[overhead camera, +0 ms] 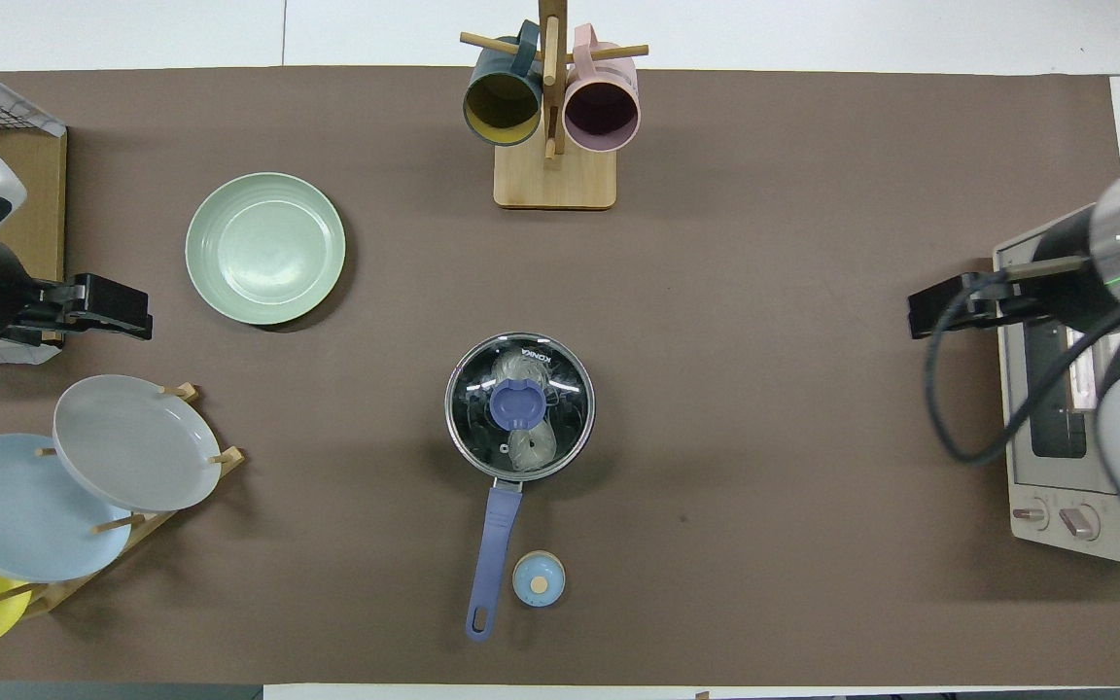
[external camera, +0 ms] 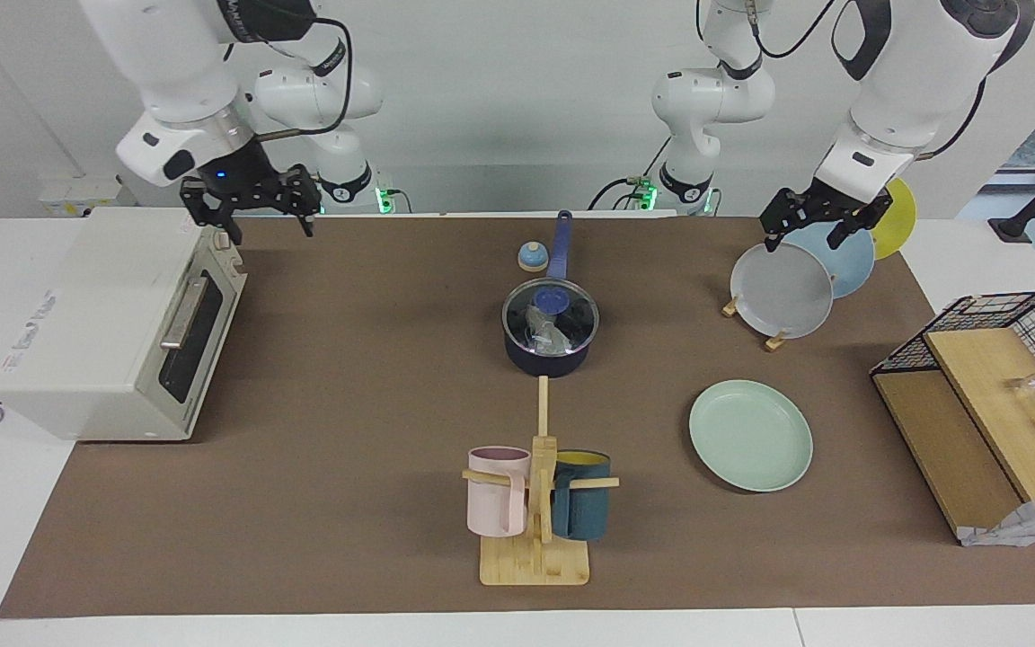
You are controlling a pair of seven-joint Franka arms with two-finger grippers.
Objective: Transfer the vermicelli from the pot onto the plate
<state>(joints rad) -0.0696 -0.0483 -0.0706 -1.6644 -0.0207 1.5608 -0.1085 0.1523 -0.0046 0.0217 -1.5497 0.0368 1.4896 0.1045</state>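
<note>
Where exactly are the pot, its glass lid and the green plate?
pot (external camera: 546, 361), facing view, dark outer wall.
glass lid (overhead camera: 519, 405), overhead view, blue knob at its middle.
green plate (overhead camera: 265, 248), overhead view, bare middle.

Both arms were glossy white with rounded casings, dark grey joint bands and looping black cables; each ended in a black claw, the right claw (external camera: 259, 212) under a small blue light, the left claw (external camera: 811, 226) likewise black
</note>
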